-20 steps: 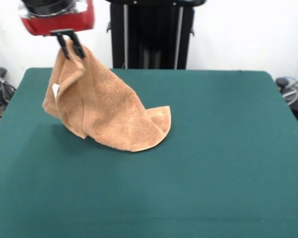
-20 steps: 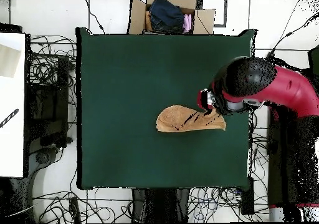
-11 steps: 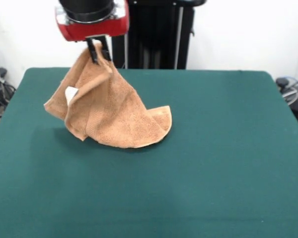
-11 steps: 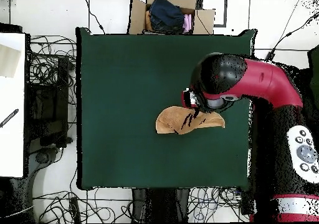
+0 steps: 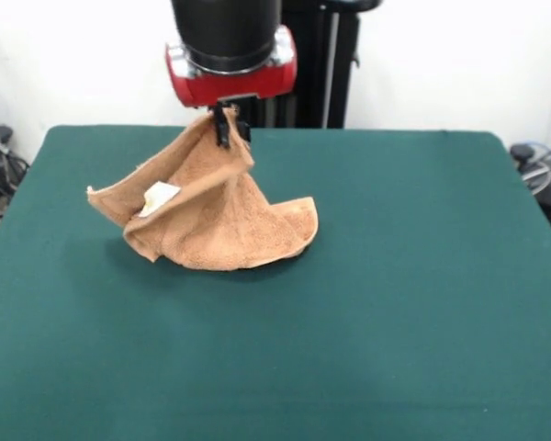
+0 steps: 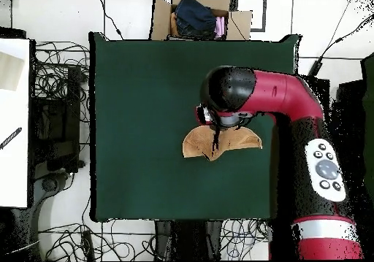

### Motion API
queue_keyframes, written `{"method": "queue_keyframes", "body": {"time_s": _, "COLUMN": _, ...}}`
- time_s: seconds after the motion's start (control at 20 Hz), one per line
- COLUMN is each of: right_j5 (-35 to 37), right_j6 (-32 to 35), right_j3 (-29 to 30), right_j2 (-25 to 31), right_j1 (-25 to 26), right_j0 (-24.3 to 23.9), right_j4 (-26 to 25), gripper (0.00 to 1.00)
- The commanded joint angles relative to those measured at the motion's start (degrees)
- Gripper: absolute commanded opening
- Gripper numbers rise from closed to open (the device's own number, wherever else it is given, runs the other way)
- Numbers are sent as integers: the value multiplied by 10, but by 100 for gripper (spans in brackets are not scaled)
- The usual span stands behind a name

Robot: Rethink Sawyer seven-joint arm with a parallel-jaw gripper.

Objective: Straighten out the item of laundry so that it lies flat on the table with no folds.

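Because the towel (image 5: 211, 216) is soft, light and floppy, you have the pincer (image 5: 230, 127) clamped on one lifted corner while the rest sits bunched on the desk (image 5: 395, 276), so take hold at corners.

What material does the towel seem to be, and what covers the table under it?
The towel looks like terry cloth, probably cotton: its orange-tan surface is nubby and matte, and it drapes in soft folds from the gripper. A small white label shows on it, seemingly woven fabric. The table seems covered in dark green felt-like cloth: flat, matte, without shine.
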Motion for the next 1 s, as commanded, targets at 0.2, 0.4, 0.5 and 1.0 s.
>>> {"method": "queue_keyframes", "body": {"time_s": 0.2, "right_j5": -93, "right_j6": 133, "right_j3": 64, "right_j2": -43, "right_j1": 38, "right_j0": 52, "right_j4": -24, "gripper": 0}}
{"method": "queue_keyframes", "body": {"time_s": 0.4, "right_j5": -112, "right_j6": 147, "right_j3": 64, "right_j2": -61, "right_j1": 44, "right_j0": 71, "right_j4": -20, "gripper": 0}}
{"method": "queue_keyframes", "body": {"time_s": 0.5, "right_j5": -120, "right_j6": 154, "right_j3": 63, "right_j2": -71, "right_j1": 47, "right_j0": 82, "right_j4": -16, "gripper": 0}}
{"method": "queue_keyframes", "body": {"time_s": 1.0, "right_j5": -147, "right_j6": 160, "right_j3": 62, "right_j2": -100, "right_j1": 58, "right_j0": 108, "right_j4": 4, "gripper": 0}}
